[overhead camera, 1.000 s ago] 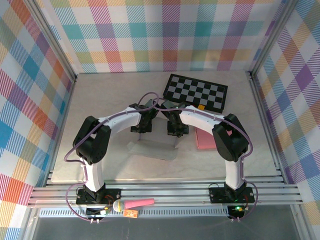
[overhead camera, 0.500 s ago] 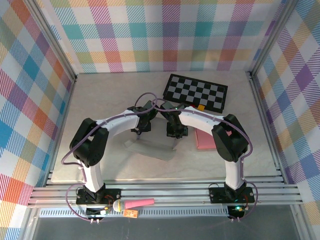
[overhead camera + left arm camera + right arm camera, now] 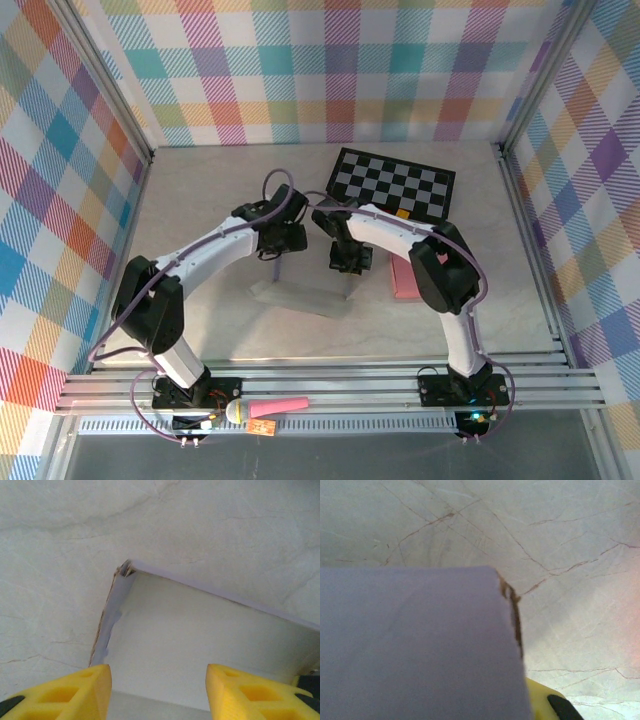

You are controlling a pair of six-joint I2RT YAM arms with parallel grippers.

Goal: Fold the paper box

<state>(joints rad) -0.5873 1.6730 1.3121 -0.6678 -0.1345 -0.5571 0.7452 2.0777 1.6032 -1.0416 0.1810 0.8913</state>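
**K:** Left gripper state?

**M:** Jaws apart, nothing between them. In the left wrist view both yellow fingertips sit over the paper box. They face its inside corner, where a low side wall meets the back edge.

**K:** Right gripper?

**M:** Clenched. From above it sits right on the raised flap at the box's right end. In the right wrist view that pale lavender panel is up close to the lens. One yellow finger pokes out below its rough brown corner. The contact point is hidden behind the panel, so it's probably pinching the flap. Can't confirm from the wrist view alone.

**K:** Where's the box overall?

**M:** Middle of the marble worktop, just nearer the arm bases than both grippers. Mostly flat, long axis left to right and slightly skewed. The right end stands up.

**K:** Anything else nearby?

**M:** Checkerboard lies flat at the far right, with a small orange piece on its near edge. Pink flat pad is just right of the right gripper, near the box but apart from it. Both arms arc inward, with the grippers near each other but not touching.
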